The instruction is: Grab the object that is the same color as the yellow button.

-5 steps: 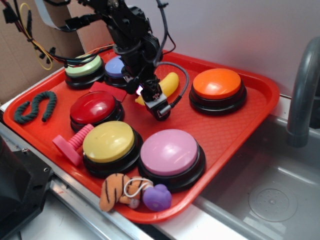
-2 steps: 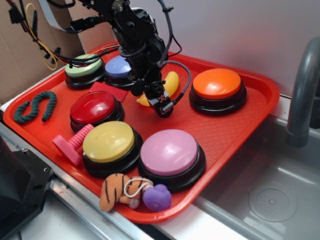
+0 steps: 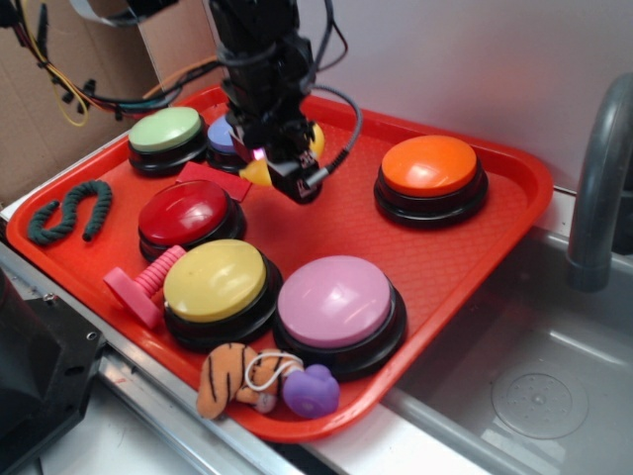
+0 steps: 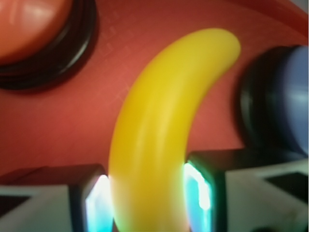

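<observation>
The yellow toy banana is held just above the red tray, between the orange button and the blue button. In the exterior view only its yellow ends show under the arm. My gripper is over the banana's near end, with a pad pressed against each side of it, shut on it. In the exterior view the gripper points down at the tray's back middle. The yellow button with a pale yellow dome stands at the tray's front left, well away from the gripper.
An orange button, pink button, red button, green button and blue button stand on the tray. A tiger plush, purple toy, pink spool and green rope lie near its edges. A grey faucet stands right.
The gripper has moved up, lifting the banana with it, and its fingers have closed on the banana's sides.
</observation>
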You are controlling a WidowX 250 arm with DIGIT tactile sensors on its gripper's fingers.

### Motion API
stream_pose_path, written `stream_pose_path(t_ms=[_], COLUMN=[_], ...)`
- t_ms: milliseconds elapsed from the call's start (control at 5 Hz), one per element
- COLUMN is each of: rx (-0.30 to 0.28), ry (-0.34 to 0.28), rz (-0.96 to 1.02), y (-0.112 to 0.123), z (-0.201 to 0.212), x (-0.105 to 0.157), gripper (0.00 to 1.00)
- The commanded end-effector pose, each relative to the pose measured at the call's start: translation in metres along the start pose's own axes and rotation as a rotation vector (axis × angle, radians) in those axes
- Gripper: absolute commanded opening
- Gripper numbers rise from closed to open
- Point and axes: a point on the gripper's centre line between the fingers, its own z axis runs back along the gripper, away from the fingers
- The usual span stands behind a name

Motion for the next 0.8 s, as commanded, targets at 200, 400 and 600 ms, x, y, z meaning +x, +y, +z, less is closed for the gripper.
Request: stream_pose_path(t_ms=[200, 400, 600], rx=[-0.01, -0.056, -0.034], ry=[0.019, -0.051, -0.058], rz=[0.149, 0.171, 0.199], y=[0.02, 0.03, 0.035], z=[0.099, 0.109, 0.106], x=[-0.019, -0.032, -0.037], gripper=[0.0, 0.0, 0.0])
